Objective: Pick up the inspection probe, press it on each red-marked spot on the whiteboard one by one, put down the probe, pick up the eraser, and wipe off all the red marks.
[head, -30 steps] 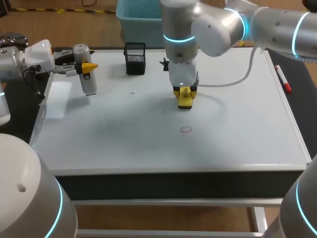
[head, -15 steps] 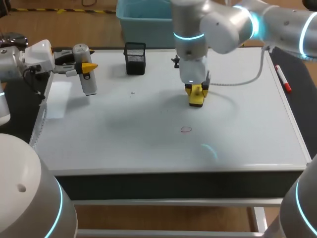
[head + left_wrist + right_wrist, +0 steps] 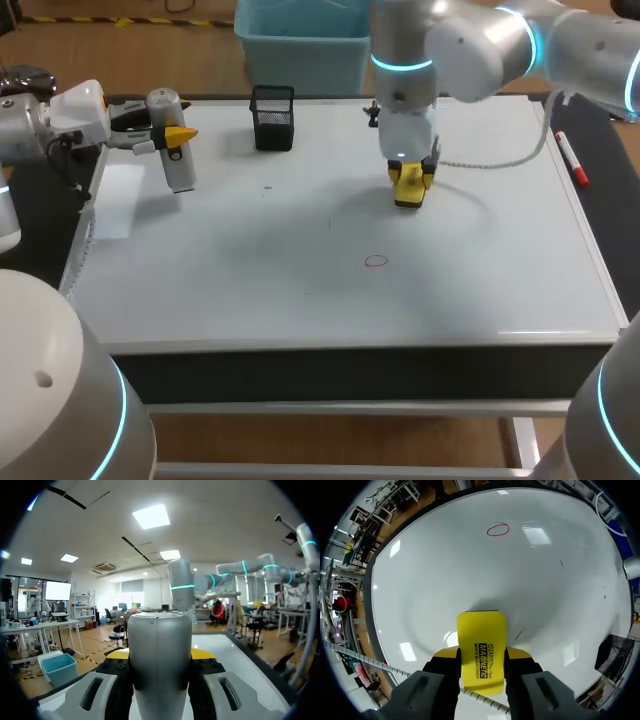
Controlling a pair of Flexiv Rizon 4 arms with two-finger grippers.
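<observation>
Head view, clock positions taken from the whiteboard [image 3: 300, 280] centre.

- Right hand [image 3: 481, 661]: fingers pinch the yellow eraser [image 3: 481, 630] from two sides, with the block projecting ahead of the yellow tips. The eraser is at about 2 to 3 o'clock, low over the whiteboard with its shadow directly beneath. Contact with the surface cannot be confirmed.
- Red mark [image 3: 376, 261]: one small red ring, at about 7 o'clock from the eraser and well apart from it. In the right wrist view it lies far ahead of the hand.
- Left hand [image 3: 172, 140]: at about 10 o'clock, at the whiteboard's left edge. Its fingers clamp the inspection probe [image 3: 180, 172] — a grey cylinder held roughly upright, lower end well above the surface.
- Black mesh holder [image 3: 272, 117]: at about 11 o'clock, near the far edge, standing upright.
- Red marker [image 3: 571, 158]: at about 2 o'clock, lying on the table just beside the whiteboard's right edge.
- White cable [image 3: 490, 155]: trails across the whiteboard from the right hand toward 2 o'clock.
</observation>
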